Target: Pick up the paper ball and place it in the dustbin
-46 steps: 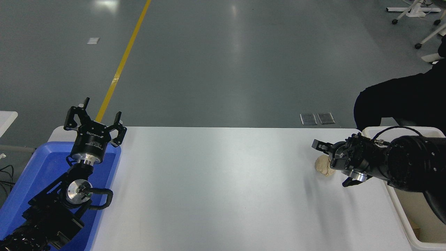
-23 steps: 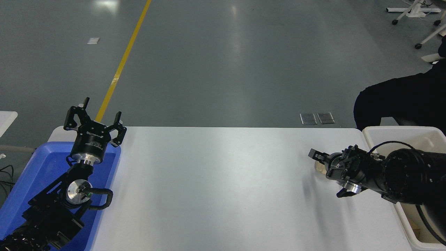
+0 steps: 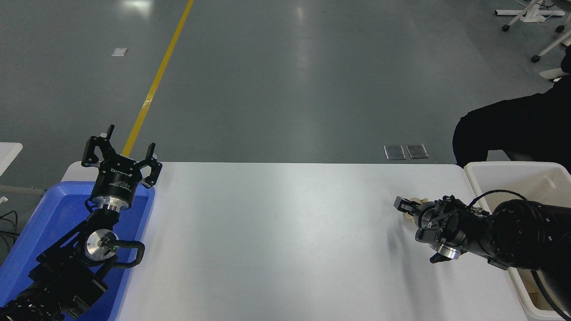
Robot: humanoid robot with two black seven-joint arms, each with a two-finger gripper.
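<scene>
The paper ball (image 3: pixel 407 216) is a beige wad on the white table (image 3: pixel 276 232) near its right end. Only small bits of it show from behind my right gripper (image 3: pixel 415 232). That gripper is open and low over the ball, with one finger on the far side and one on the near side. The dustbin (image 3: pixel 504 166), a white tub, stands at the table's right end, just right of the gripper and partly covered by my right arm. My left gripper (image 3: pixel 120 149) is open and empty, parked at the lower left.
A blue plastic tray (image 3: pixel 49 214) lies under the parked left arm at the table's left end. A person in dark clothes (image 3: pixel 513 127) is at the far right, behind the dustbin. Wheeled chair bases (image 3: pixel 531 15) stand on the floor at the top right.
My right gripper has come down and slightly left over the paper ball, hiding most of it. Its fingers have stayed spread. The left arm has not moved.
</scene>
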